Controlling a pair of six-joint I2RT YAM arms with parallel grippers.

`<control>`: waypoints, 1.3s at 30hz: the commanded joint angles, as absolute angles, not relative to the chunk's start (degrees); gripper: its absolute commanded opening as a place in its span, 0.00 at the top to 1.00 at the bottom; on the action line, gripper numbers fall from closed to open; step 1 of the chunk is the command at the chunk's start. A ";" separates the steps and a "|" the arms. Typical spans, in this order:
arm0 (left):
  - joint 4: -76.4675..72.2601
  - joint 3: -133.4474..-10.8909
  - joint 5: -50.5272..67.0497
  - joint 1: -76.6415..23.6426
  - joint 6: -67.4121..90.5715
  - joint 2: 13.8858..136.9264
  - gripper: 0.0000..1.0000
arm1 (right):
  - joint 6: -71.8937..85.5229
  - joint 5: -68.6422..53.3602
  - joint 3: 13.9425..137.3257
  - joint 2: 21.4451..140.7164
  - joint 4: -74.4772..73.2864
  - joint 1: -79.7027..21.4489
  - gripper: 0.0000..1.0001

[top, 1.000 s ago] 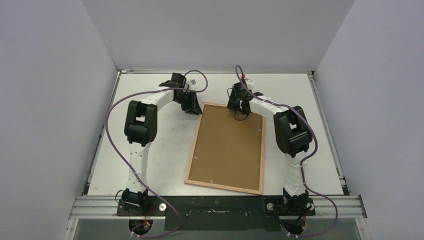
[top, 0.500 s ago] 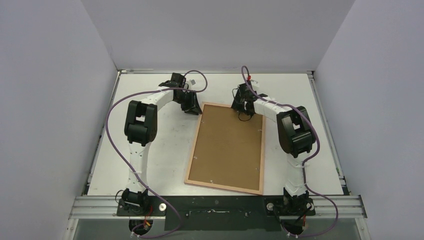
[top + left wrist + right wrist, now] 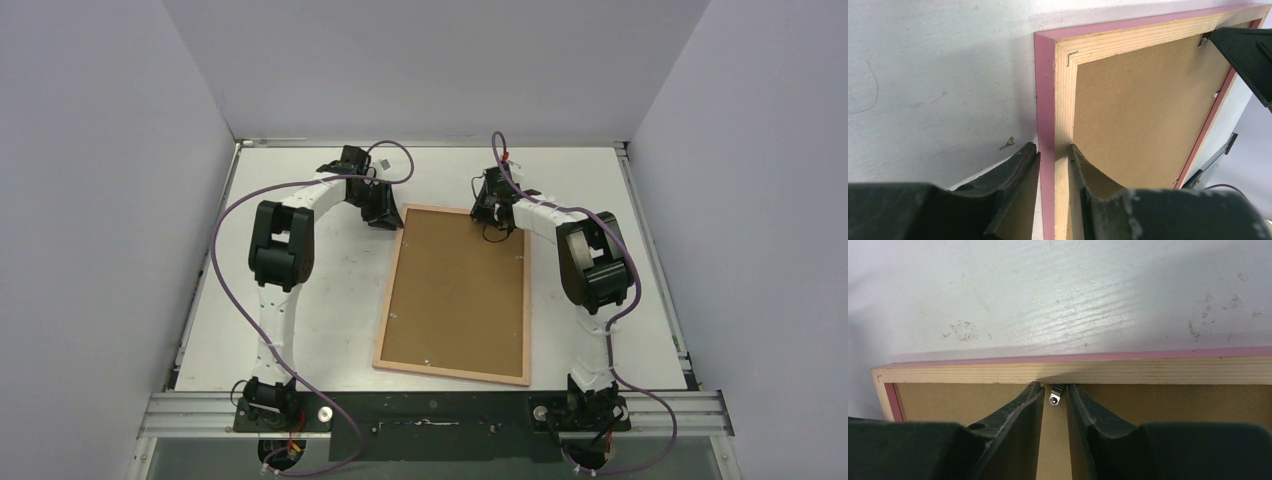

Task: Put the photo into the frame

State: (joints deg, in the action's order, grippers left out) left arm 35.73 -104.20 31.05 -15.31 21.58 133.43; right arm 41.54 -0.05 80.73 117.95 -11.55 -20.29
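Left gripper (image 3: 1054,152) nearly closed, pinching the left rail of the thin pink-fronted, pale-wood rectangular frame (image 3: 1148,36), which lies face down mid-table. Plain brown backing board (image 3: 460,290) fitted; photo not visible. Right gripper (image 3: 1054,386) slightly open astride the small silver retaining tab (image 3: 1054,396) on the far rail. Likely light, stiff, pane fragile: hold by rails. No readable writing.

The light is bright and even from above. Soft grey shadows lie on the table (image 3: 923,75) beside the frame (image 3: 1045,100). The close-up fingers (image 3: 1013,415) look dark and a bit blurry.
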 commanded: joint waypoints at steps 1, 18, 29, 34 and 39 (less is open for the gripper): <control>41.39 -104.11 26.25 -15.42 18.28 137.70 0.75 | 42.82 -3.13 79.84 118.78 -7.95 -20.83 0.78; 41.59 -103.98 26.45 -15.40 18.04 137.79 0.75 | 41.42 -6.04 79.65 121.61 -5.94 -20.53 0.87; 41.76 -104.19 26.20 -15.40 18.02 137.82 0.75 | 38.70 -5.97 79.23 122.16 -6.77 -20.48 0.90; 42.29 -104.58 26.04 -15.07 18.05 137.03 0.75 | 40.26 -1.14 80.22 119.31 -10.22 -20.29 0.71; 41.73 -105.62 27.51 -13.75 19.14 134.12 0.75 | 39.87 -0.18 84.23 114.28 -13.38 -20.30 0.62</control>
State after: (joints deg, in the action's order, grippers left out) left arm 37.08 -105.23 31.75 -14.70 20.91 133.95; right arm 40.36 -3.18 81.23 119.13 -7.77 -20.36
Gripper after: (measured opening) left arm 0.249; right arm 0.366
